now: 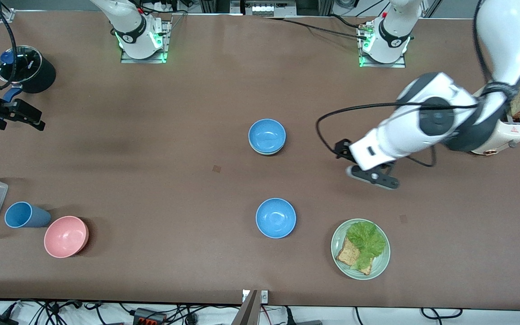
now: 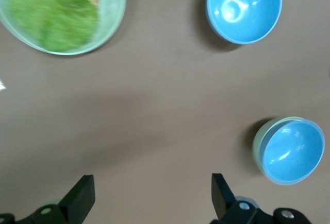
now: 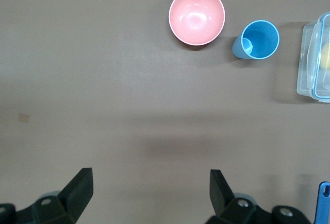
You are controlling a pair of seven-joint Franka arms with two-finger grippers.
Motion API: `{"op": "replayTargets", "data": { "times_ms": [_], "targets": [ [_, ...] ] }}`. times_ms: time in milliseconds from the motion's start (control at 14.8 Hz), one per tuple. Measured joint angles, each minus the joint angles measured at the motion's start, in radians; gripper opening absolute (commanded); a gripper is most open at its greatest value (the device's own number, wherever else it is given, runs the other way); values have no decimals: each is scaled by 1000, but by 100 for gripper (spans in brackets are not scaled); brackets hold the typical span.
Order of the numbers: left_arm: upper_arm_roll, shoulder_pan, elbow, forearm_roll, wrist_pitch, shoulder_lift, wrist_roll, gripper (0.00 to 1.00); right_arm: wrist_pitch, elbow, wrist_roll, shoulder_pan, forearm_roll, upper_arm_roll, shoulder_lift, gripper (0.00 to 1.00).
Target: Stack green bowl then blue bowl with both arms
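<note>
Left hand [image 1: 373,174] apart (blue bowl [image 1: 266,136] glossy)

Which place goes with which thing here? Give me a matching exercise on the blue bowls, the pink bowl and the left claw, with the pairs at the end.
Things:
1. blue bowl farther from the front camera
2. blue bowl nearer to the front camera
3. pink bowl
4. left claw

Places or states:
A. open, over bare table toward the left arm's end
B. beside the blue cup
C. nested in the green bowl
D. alone on the table, beside the green plate

Pairs: 1-C, 2-D, 3-B, 4-A
</note>
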Motion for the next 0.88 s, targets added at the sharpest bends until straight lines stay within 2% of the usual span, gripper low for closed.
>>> {"op": "replayTargets", "data": {
  "times_ms": [136,271,475,542,610,746,881],
  "targets": [
    [-10,4,134,-2,-157,-8,116,100,0,0,0,0,0,0,0,100],
    [-11,28,227,-2,-247,-14,228,100,0,0,0,0,0,0,0,100],
    [22,83,255,-20,-267,-25,321,100,0,0,0,0,0,0,0,100],
    [72,71,254,-66,-268,-53,324,100,0,0,0,0,0,0,0,100],
    [155,37,249,-136,-267,-97,324,100,0,0,0,0,0,0,0,100],
    [385,-54,232,-324,-246,-197,323,100,0,1,0,0,0,0,1,100],
    [570,-100,160,-430,-152,-295,336,100,0,1,0,0,0,0,1,100]
  ]
}}
